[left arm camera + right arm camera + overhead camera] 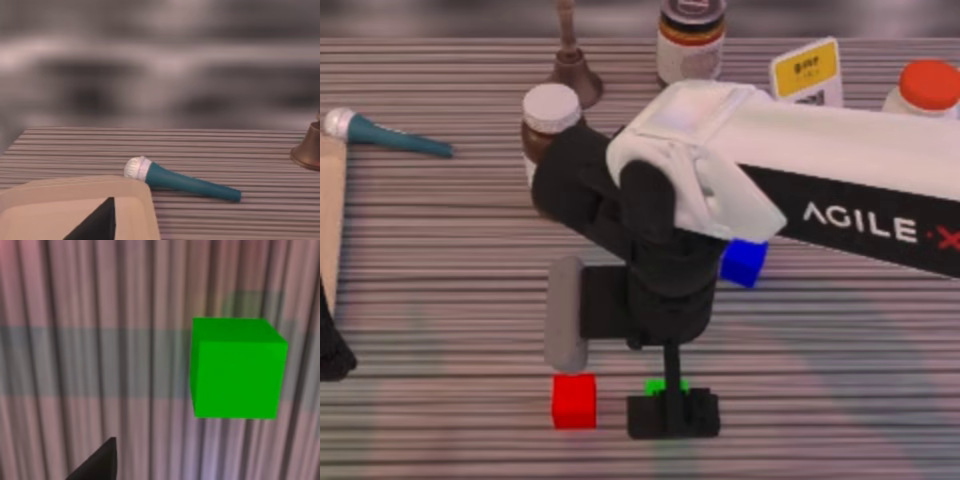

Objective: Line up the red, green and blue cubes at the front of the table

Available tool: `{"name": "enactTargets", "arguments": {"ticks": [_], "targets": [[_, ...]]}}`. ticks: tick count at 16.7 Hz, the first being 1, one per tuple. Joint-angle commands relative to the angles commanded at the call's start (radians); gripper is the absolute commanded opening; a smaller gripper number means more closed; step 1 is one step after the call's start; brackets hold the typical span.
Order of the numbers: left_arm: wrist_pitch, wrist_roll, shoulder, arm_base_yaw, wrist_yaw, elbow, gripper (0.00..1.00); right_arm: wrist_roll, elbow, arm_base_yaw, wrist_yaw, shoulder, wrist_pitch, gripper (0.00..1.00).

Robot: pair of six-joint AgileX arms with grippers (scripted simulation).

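The red cube (574, 400) sits near the table's front edge. Just to its right the green cube (665, 385) rests on the striped table (440, 300), mostly hidden in the top view by my right gripper (672, 412), which hangs above and slightly in front of it. In the right wrist view the green cube (235, 367) stands free on the table, beyond one dark fingertip (102, 462), and nothing is between the open fingers. The blue cube (744, 262) lies farther back, partly under the right arm. My left gripper (330, 350) is parked at the left edge.
Along the back stand a brown jar with a white lid (552, 115), a bell (575, 65), a second jar (690, 40), a yellow card (807, 72) and an orange-lidded bottle (928, 88). A teal microphone (390, 135) and a tan board (330, 200) lie at the left.
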Motion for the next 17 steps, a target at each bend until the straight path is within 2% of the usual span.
{"name": "enactTargets", "arguments": {"ticks": [3, 5, 12, 17], "targets": [[0.0, 0.0, 0.0, 0.0, 0.0, 0.0, 1.0, 0.001, 0.014, -0.02, 0.0, 0.018, -0.003, 1.0], [0.0, 0.0, 0.0, 0.0, 0.0, 0.0, 1.0, 0.008, 0.069, -0.074, 0.002, 0.06, -0.018, 1.0], [0.0, 0.0, 0.0, 0.0, 0.0, 0.0, 1.0, 0.044, 0.338, -0.375, 0.006, 0.258, -0.089, 1.0], [0.0, 0.0, 0.0, 0.0, 0.0, 0.0, 1.0, 0.049, 0.368, -0.404, 0.007, 0.278, -0.095, 1.0]]}}
